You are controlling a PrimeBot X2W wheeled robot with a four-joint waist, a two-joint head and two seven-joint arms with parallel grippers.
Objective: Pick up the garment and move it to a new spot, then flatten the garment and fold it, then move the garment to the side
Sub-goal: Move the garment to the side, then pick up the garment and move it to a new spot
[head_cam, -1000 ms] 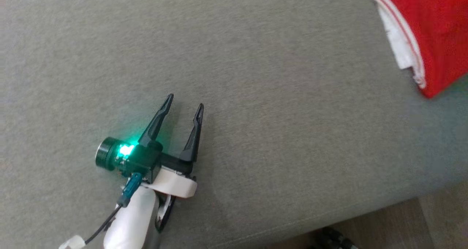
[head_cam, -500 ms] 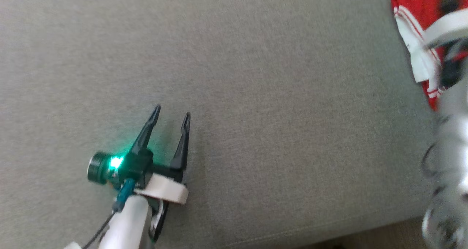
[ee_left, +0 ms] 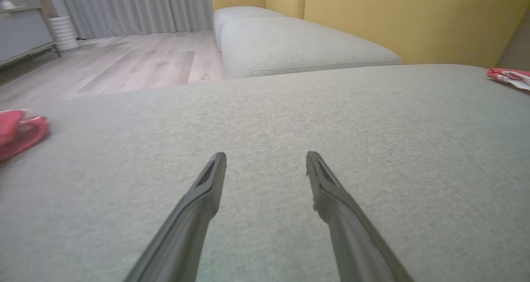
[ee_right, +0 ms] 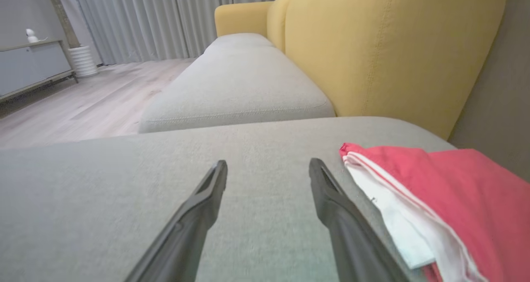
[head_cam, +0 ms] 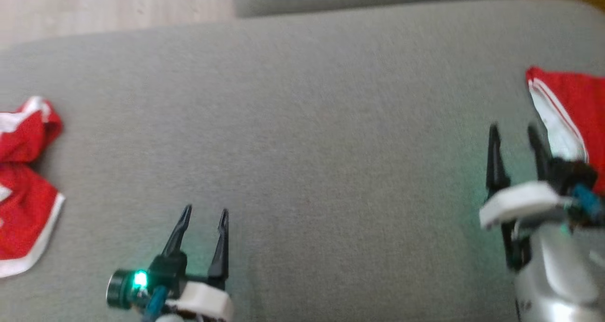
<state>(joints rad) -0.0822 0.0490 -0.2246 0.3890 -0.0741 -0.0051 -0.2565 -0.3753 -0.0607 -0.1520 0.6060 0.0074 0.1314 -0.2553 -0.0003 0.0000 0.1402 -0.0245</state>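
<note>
garment (head_cam: pixel 574 95), red with white trim and folded flat, lies at the far right of the grey cushion (head_cam: pixel 331 123); in the right wrist view the garment (ee_right: pixel 455 191) shows a white layer under its red top, with thin red stripes along the edge; second garment (head_cam: pixel 26 204), also red and white, sits crumpled at the cushion's far left edge, well apart from the first; the left wrist view has it (ee_left: pixel 18 128) at the left border and the folded one (ee_left: pixel 507 74) far off at the right.

right gripper (head_cam: pixel 513 129) stands just beside the folded garment's white edge, fingers spread apart and holding nothing; whether its nearer finger touches the cloth cannot be told; seen from its own wrist, the right gripper (ee_right: pixel 268 162) points across bare cushion with the garment to its right; left gripper (head_cam: pixel 205 212) is low over the cushion near the front, fingers likewise apart and empty, a green light glowing on its wrist; from its own wrist the left gripper (ee_left: pixel 266 155) faces bare grey fabric between the two garments.

yellow backrest (ee_right: pixel 393 46) rises behind the cushion; pale wood floor (ee_left: pixel 136 62) and grey curtains (ee_right: pixel 165 17) lie beyond.
</note>
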